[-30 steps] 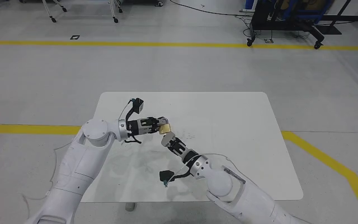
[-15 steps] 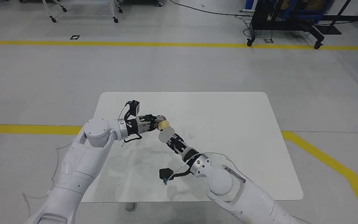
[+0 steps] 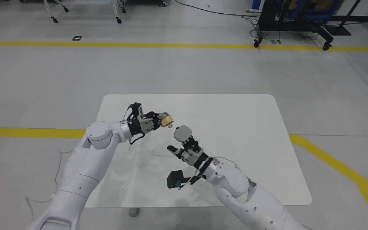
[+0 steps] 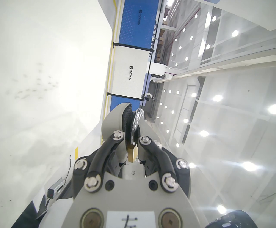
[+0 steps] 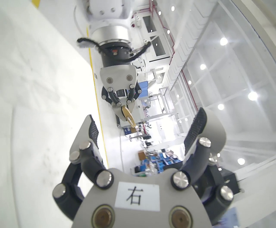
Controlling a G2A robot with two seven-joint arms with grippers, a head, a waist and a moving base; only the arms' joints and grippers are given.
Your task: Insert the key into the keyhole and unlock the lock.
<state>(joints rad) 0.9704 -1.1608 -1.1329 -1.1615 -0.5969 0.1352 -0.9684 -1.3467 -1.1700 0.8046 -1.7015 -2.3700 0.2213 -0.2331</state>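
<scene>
One padlock — brass body, silver shackle — sits pinched in the left gripper above the white table; its body is half hidden between the finger links, its far end too small to read. The right gripper hangs near it, not touching, its two ribbed black pads spread wide.

One lock, one table.

A white label is showing one black character at the base of the left gripper, and a matching label is sitting on the right gripper. Beyond, a white banner and a blue panel are each carrying a short line of print.
</scene>
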